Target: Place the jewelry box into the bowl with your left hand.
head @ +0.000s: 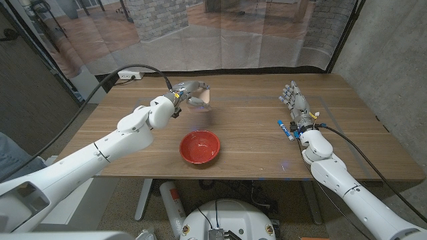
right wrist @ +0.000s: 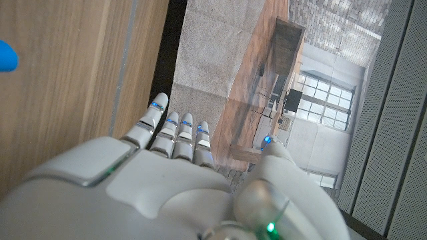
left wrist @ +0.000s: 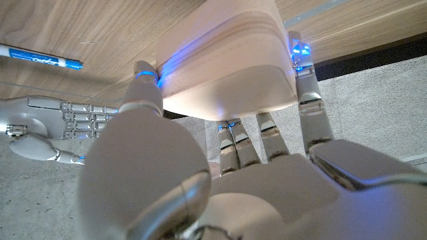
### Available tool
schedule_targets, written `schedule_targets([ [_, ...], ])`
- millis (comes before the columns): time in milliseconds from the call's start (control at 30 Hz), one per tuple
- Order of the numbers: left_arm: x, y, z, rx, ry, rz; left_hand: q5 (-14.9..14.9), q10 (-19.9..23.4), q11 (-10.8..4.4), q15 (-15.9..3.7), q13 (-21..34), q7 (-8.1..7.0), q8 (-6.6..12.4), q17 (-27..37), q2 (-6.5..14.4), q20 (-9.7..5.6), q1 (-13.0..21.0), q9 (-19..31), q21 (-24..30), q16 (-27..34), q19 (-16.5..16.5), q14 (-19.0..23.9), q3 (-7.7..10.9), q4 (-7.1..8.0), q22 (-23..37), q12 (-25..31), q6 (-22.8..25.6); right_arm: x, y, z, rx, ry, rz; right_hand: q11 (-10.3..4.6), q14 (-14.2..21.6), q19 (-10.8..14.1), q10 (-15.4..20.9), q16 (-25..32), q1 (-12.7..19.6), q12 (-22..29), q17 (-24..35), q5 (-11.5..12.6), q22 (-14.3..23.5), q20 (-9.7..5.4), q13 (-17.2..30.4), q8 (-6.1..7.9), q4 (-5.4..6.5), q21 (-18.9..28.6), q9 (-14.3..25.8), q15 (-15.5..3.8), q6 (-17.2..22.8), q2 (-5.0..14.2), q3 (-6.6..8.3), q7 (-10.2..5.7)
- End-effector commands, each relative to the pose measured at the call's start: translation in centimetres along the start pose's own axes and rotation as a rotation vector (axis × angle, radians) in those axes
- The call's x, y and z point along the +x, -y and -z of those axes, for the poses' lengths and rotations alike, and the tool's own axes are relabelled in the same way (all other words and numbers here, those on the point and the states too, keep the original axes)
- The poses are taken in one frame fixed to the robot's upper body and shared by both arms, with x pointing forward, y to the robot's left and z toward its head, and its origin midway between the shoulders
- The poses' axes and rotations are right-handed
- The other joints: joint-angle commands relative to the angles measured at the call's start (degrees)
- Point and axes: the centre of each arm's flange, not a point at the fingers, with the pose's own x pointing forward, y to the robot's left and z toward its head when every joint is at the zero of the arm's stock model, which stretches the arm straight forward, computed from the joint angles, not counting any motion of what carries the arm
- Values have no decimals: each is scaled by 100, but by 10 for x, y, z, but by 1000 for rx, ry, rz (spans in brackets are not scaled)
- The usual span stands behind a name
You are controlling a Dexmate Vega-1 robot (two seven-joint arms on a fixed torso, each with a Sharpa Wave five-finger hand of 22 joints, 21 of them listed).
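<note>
Item 1. Round red glazed bowl (head: 199, 147), count one. It stands on the wooden table (head: 247, 143) nearest the robot, around the middle of its width, mouth up and with nothing in it. As the target, it sits where the left arm can reach over it.

Item 2. Blue-and-white marker pen (head: 285, 129), count one. It lies flat on the table just beside the right hand, no hand on it; it looks to play no part in the task.

Item 3. Right hand (head: 297, 108), count one. It waits at the table's right side, fingers extended and apart, holding nothing, well clear of the bowl, likely parked so the left arm can work alone.

Item 4. Left hand (head: 189, 93), count one. Beyond the bowl and slightly to its left, it grips the box, thumb (left wrist: 148, 90) on one side and the other fingers (left wrist: 308, 93) on the opposite side, a clamp suited to carrying.

Item 5. Pale wooden jewelry box with rounded corners (left wrist: 223, 63), count one. Held in the left hand near the far side of the table; it is lifted clear of the surface. It is not yet over the bowl, so the carry towards the robot looks the step in hand.
</note>
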Motion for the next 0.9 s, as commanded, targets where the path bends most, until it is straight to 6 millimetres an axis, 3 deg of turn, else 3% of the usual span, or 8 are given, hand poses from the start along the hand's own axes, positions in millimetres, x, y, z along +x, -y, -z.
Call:
schedule_targets([
  [33,-15,-3,-4,9,29,-6,14,54,-7,-789,28,4,49,32,1461,-1052,1407,17,44,10,625,964,250,205,16,15,75,1,-2,-1,-4,2,1,23,56,49,46,-23,-5,12,8,-23,11,31,8,-15,-39,-10,8,-14,50,37,0,-1],
  [900,-38,-3,-7,4,73,-43,10,111,-33,-798,93,-14,65,60,1458,-1076,1390,3,93,-48,563,1018,272,207,21,-6,103,9,-2,-1,-11,-1,9,24,57,64,43,-25,-10,6,8,-27,13,37,9,-14,-50,-63,8,-14,54,43,-7,-1],
])
